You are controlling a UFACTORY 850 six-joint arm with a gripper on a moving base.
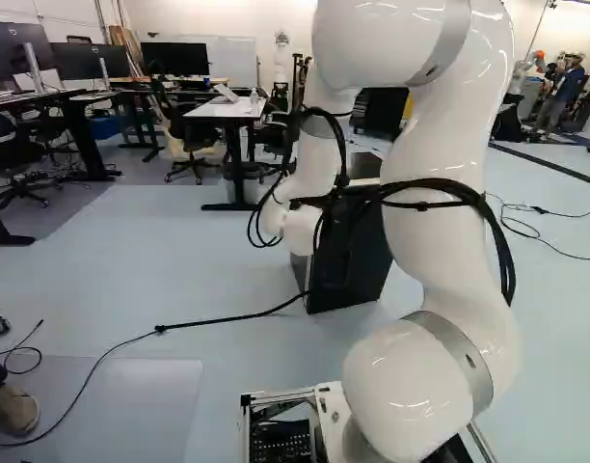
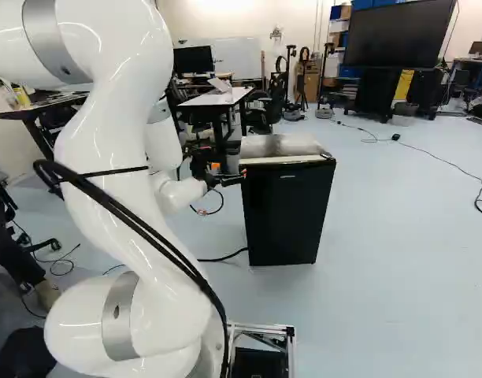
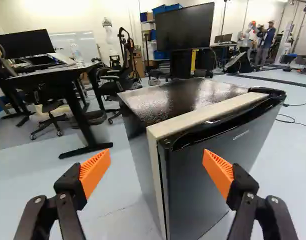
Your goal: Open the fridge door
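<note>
My gripper (image 2: 225, 178) is at the upper left corner of the black fridge (image 2: 287, 216) in the right base view. In the wrist view the gripper (image 3: 157, 157) is open, its orange pads wide apart. The fridge's near upright edge stands ahead, in line with the space between them; one finger lies in front of the dark door (image 3: 220, 167), the other out beside the cabinet's side. Neither visibly grips anything. A pale strip (image 3: 203, 116) runs along the door's top edge, and the door appears closed. In the left base view the arm partly hides the fridge (image 1: 358, 265).
Beyond the fridge stand a desk (image 3: 48, 72) with black legs and an office chair (image 3: 115, 85). A large screen (image 3: 184, 27) is farther back. A black cable (image 1: 218, 320) crosses the floor to the fridge. Another robot (image 3: 107, 40) stands at the back wall.
</note>
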